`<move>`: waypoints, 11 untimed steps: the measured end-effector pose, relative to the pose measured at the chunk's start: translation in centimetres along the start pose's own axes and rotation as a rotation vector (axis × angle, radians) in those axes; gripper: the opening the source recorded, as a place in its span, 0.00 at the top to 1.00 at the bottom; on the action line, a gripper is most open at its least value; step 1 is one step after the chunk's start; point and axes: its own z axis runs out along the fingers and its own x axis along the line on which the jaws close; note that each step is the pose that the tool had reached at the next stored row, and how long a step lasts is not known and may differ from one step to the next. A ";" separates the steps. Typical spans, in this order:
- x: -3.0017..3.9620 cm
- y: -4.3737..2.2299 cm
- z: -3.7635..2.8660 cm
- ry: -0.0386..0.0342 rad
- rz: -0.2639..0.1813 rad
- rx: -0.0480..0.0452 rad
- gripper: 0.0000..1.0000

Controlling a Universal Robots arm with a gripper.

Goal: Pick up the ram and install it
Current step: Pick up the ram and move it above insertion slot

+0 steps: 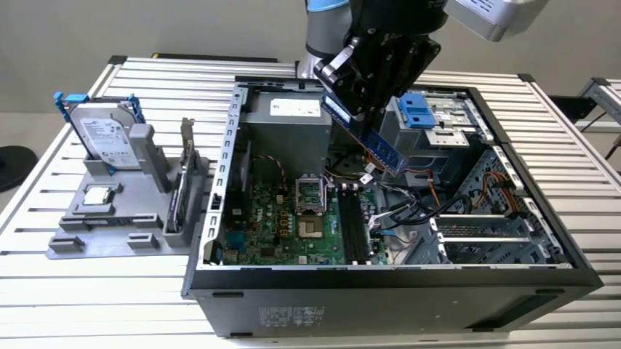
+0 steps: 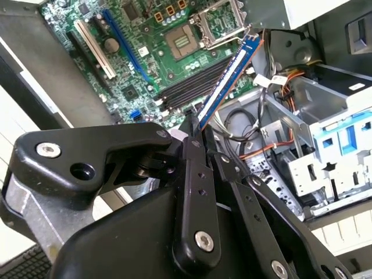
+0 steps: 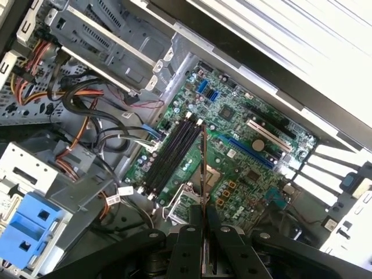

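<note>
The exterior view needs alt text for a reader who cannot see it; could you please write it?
The arm's end effector holds the ram, tilted, above the open computer case and its green motherboard. On the exterior view's left, a grey fixture holds a hard drive.

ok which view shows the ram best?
Second wrist view: the ram shows its blue face along most of its length, with the memory slots beyond it. The exterior view shows it tilted above the case, middle covered. The first wrist view catches it edge-on, a thin line.
</note>
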 end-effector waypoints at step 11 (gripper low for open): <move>0.00 0.00 0.00 0.0036 0.077 -0.0001 1.00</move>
